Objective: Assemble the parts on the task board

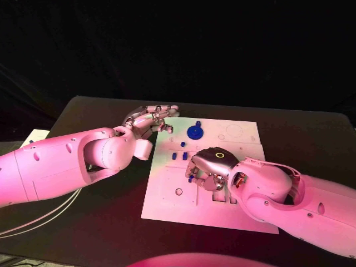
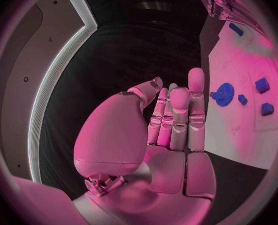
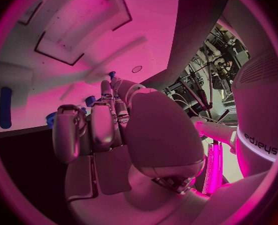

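Parts: small blue pieces on the white task board (image 1: 163,207), mid-desk (image 1: 90,233). One blue gear (image 1: 196,132) lies near the board's far edge; three small blocks (image 1: 183,156) sit between gear and right hand (image 1: 211,167). One further blue piece (image 1: 192,178) sits at that hand's fingertips, apparently pinched; grip not certain. Left hand (image 1: 149,122), fingers apart and holding nothing, hovers beside the gear, nearer to it than the right. Gear's long axis: none, round.
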Tool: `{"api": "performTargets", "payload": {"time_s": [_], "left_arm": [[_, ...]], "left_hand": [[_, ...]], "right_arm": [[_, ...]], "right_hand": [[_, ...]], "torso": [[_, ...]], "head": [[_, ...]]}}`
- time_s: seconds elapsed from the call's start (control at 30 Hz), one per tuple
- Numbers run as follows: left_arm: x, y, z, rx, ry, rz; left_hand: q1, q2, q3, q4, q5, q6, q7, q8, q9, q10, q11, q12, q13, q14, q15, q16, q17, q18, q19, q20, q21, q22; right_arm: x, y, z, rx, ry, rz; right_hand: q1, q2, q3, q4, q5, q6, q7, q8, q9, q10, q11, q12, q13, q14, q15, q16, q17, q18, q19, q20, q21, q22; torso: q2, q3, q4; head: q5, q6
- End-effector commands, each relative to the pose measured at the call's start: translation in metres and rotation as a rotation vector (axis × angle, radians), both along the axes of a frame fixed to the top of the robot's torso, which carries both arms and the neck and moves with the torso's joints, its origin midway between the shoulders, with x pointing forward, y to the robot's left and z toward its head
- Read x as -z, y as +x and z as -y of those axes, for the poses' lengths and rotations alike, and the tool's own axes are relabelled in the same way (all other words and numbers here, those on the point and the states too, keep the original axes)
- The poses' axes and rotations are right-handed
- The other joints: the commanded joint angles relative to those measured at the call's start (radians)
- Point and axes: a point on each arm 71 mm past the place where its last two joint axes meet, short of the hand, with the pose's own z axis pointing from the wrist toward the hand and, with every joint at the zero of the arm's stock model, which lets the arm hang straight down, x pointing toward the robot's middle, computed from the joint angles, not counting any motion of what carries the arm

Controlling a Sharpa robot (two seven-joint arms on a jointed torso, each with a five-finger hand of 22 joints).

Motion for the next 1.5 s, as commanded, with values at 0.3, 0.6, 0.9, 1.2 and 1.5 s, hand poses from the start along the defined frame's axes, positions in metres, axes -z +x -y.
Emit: {"api": "performTargets", "payload": {"time_s": [0.3, 0.6, 0.9, 1.2, 1.5], "left_arm": [[-0.001, -0.001, 0.002, 0.020, -0.014, -0.001], [-0.001, -0.001, 0.002, 0.019, -0.014, 0.000], [-0.001, -0.001, 0.002, 0.017, -0.013, 0.001], [-0.001, -0.001, 0.000, 0.010, -0.009, 0.000], [-0.001, -0.001, -0.001, 0.008, -0.008, 0.000]], "left_hand": [[0.001, 0.002, -0.006, 0.002, 0.002, -0.010, 0.000, 0.000, 0.000, -0.008, 0.001, 0.006, -0.001, -0.006, 0.001, -0.003, -0.002, 0.019, 0.000, 0.004, -0.004, -0.001], [0.001, 0.002, -0.006, 0.002, 0.002, -0.010, 0.000, 0.000, 0.000, -0.008, 0.001, 0.006, -0.001, -0.006, 0.001, -0.003, -0.002, 0.019, 0.000, 0.004, -0.004, -0.001], [0.000, 0.003, -0.008, 0.001, 0.003, -0.012, 0.001, 0.001, 0.000, -0.011, 0.002, 0.007, -0.001, -0.006, 0.002, -0.003, -0.003, 0.019, 0.000, 0.005, -0.005, -0.002], [-0.002, 0.003, -0.009, 0.002, 0.002, -0.013, 0.001, 0.001, 0.000, -0.011, 0.002, 0.008, -0.001, -0.007, 0.002, -0.003, -0.003, 0.019, 0.000, 0.005, -0.006, -0.002], [-0.002, 0.004, -0.010, 0.003, 0.002, -0.013, 0.001, 0.002, 0.000, -0.012, 0.002, 0.009, -0.001, -0.007, 0.002, -0.003, -0.003, 0.019, 0.000, 0.006, -0.006, -0.002]], "right_arm": [[0.006, 0.001, -0.002, -0.008, -0.044, -0.003], [0.010, 0.002, -0.004, -0.007, -0.067, -0.006], [0.012, 0.005, -0.001, 0.013, -0.033, -0.019], [0.008, 0.007, 0.007, 0.041, 0.020, 0.001], [-0.005, 0.005, 0.021, 0.064, 0.078, 0.042]], "right_hand": [[-0.004, 0.005, -0.001, -0.003, -0.007, 0.000, 0.006, 0.001, 0.001, 0.009, -0.002, -0.006, 0.001, 0.034, 0.010, 0.000, -0.002, 0.004, 0.001, 0.006, -0.001, 0.052], [-0.005, 0.005, -0.001, -0.004, -0.008, -0.001, 0.007, 0.000, 0.002, 0.008, -0.001, -0.006, 0.001, 0.034, 0.010, 0.000, -0.003, 0.004, 0.001, 0.007, -0.002, 0.052], [-0.097, -0.060, -0.075, 0.025, 0.001, -0.156, 0.053, -0.016, -0.034, -0.136, 0.044, -0.009, -0.003, 0.010, 0.045, -0.063, -0.081, 0.027, -0.069, 0.037, -0.076, -0.044], [-0.093, -0.052, -0.160, 0.028, 0.017, -0.193, 0.069, -0.010, -0.051, -0.193, 0.056, 0.015, 0.001, 0.006, 0.056, -0.079, -0.106, 0.036, -0.085, 0.050, -0.109, -0.082], [-0.080, -0.038, -0.174, 0.028, 0.036, -0.175, 0.064, -0.007, -0.051, -0.178, 0.051, 0.040, 0.002, 0.006, 0.053, -0.085, -0.114, 0.034, -0.075, 0.047, -0.104, -0.075]], "torso": [[0.000, -0.0008, 0.0016], [0.000, -0.0005, 0.0011], [-0.001, -0.0011, -0.0004], [0.000, 0.0000, 0.0011], [0.000, -0.0001, 0.0009]], "head": [[0.004, -0.001], [0.005, -0.003], [0.006, -0.006], [0.005, -0.004], [0.001, 0.001]]}}
